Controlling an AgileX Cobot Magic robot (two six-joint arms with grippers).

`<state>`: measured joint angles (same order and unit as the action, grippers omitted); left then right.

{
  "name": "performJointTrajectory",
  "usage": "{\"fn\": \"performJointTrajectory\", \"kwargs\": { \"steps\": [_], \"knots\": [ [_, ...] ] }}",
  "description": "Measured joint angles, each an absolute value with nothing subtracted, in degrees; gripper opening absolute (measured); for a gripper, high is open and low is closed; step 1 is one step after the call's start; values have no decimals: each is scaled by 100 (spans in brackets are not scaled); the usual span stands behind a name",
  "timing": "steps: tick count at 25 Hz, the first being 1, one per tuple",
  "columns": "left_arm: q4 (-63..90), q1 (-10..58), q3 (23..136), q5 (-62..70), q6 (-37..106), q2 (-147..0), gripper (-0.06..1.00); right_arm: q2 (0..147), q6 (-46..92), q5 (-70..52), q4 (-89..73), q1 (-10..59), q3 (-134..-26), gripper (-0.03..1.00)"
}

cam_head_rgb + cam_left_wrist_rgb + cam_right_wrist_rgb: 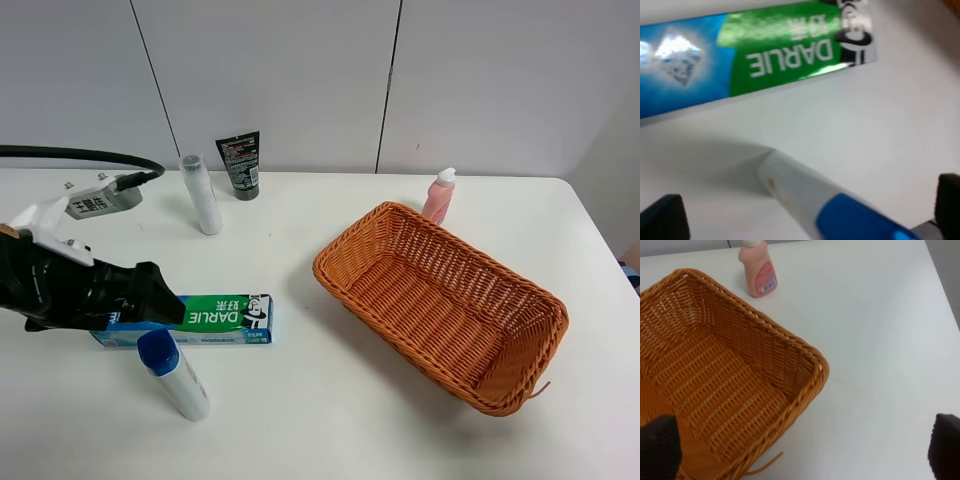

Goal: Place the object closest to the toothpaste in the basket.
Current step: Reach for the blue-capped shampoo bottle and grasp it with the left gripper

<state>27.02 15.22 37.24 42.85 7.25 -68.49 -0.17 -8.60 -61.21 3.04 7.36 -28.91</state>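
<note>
Exterior high shows us the toothpaste (205, 318) lying at the lower left of the frame, with a blue-capped bottle (178, 378) just below it, very near and perhaps touching its edge. Nothing else lies as near, so we take the bottle as the thing to move. The basket (440, 300) sits empty in the right half, well apart from the bottle. We judge the step in hand to be the approach. The left gripper (160, 300) hangs over the toothpaste's left end, and in the left wrist view its fingertips stand wide apart, holding nothing, with the bottle standing between them. That view is blurred, so we cannot tell how high above the bottle they are. The next move calls for lowering around the bottle's body and closing, clear of the toothpaste. The right gripper (800, 447) is spread too, empty, out of exterior high's frame.
</note>
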Motion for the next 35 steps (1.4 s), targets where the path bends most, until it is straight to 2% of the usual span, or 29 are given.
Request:
{"fn": "performJointTrajectory", "kwargs": {
  "steps": [10, 23, 31, 35],
  "knots": [
    [1867, 1719, 3755, 4585, -556, -6849, 99, -17, -860, -6121, 304, 736, -2891, 99],
    [2816, 1733, 3761, 4834, -666, -6849, 98, -17, -860, -6121, 304, 736, -2891, 99],
    [2512, 2380, 3761, 4818, -1264, -6849, 97, -17, -860, -6121, 304, 736, -2891, 99],
    [1945, 2422, 3761, 4623, -1642, -6849, 96, -17, -860, -6121, 304, 736, -2891, 99]
  ]
}}
